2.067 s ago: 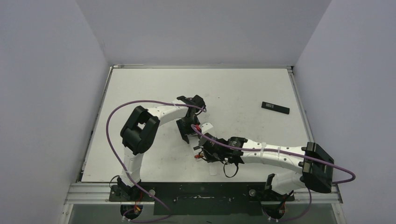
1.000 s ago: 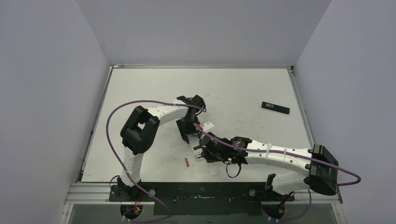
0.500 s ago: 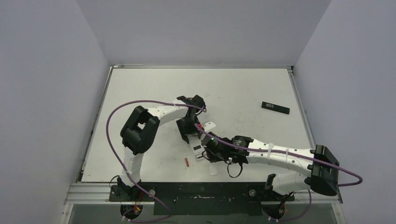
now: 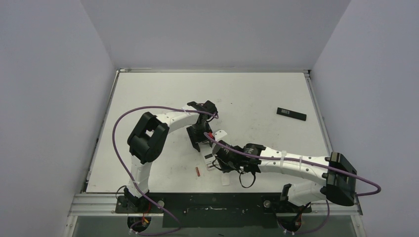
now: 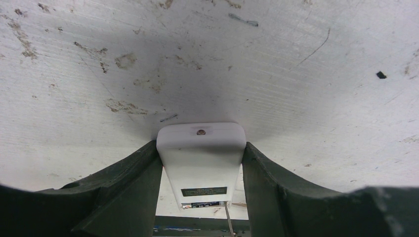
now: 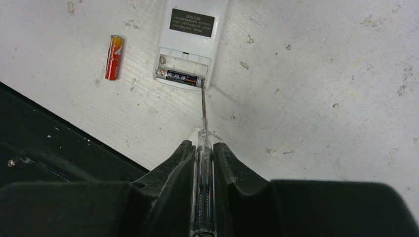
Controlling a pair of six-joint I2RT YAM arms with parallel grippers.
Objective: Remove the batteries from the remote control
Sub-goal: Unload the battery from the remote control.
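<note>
Remote (image 5: 200, 165), white plastic, clamped in left gripper (image 5: 200, 148); clear screwdriver (image 6: 202, 173) pinched in right gripper (image 6: 202, 147).

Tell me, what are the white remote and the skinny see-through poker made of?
The white rectangular remote looks like smooth matte plastic, with moulded ribs in its open battery bay. The thin tool's see-through handle seems clear plastic; its slim grey shaft is probably metal.
</note>
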